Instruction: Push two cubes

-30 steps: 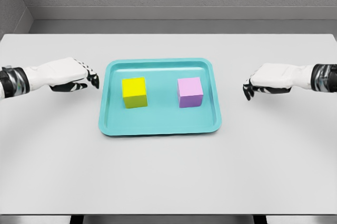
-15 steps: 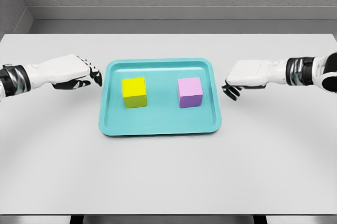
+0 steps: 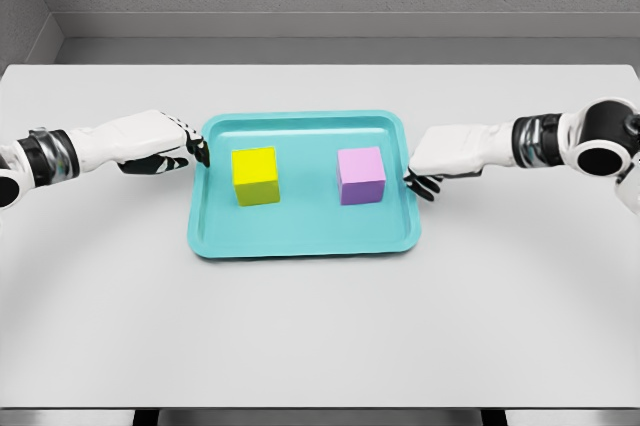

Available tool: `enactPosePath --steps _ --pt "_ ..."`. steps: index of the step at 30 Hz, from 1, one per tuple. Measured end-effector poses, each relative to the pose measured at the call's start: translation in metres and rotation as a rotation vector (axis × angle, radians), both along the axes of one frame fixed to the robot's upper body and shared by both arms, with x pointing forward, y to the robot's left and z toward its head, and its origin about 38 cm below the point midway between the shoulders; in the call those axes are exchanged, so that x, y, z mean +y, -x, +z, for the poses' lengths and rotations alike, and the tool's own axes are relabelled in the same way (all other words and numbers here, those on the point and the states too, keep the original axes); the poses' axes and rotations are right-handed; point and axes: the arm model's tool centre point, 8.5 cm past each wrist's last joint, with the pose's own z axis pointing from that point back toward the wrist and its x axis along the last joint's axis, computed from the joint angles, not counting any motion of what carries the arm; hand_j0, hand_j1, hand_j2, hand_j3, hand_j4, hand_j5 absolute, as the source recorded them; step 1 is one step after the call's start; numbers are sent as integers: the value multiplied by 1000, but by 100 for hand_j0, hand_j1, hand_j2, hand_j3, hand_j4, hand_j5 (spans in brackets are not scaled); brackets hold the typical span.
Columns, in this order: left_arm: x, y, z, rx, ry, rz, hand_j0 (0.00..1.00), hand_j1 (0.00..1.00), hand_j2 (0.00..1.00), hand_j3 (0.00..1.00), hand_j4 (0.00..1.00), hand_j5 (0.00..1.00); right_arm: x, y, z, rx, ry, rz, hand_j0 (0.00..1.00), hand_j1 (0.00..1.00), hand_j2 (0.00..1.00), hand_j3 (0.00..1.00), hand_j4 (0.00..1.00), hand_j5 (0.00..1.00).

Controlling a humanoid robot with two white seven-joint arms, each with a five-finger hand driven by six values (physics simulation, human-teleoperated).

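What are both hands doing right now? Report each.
Left hand: open, holds nothing, fingertips at the tray's left rim.
Right hand: open, holds nothing, fingertips at the tray's right rim.

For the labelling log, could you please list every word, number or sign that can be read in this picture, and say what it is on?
There are none to read.
Yellow cube: plain faces, no text.
Pink cube: plain faces, no text.
Teal tray: no label or brand.
White table: no markings.
Left hand and right hand: white shells with dark fingers, no lettering visible.
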Motion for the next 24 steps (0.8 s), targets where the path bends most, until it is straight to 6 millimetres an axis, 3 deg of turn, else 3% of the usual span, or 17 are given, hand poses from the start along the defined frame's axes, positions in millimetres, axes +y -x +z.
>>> enactPosePath --steps 16,24 --pt "-10 10 11 -26 25 -45 51 51 51 51 51 51 9 -13 -10 23 22 -10 16 16 16 16 16 16" --pt "-5 17 -5 10 21 -36 51 51 51 51 51 51 16 -13 -9 20 17 1 16 16 16 16 16 16"
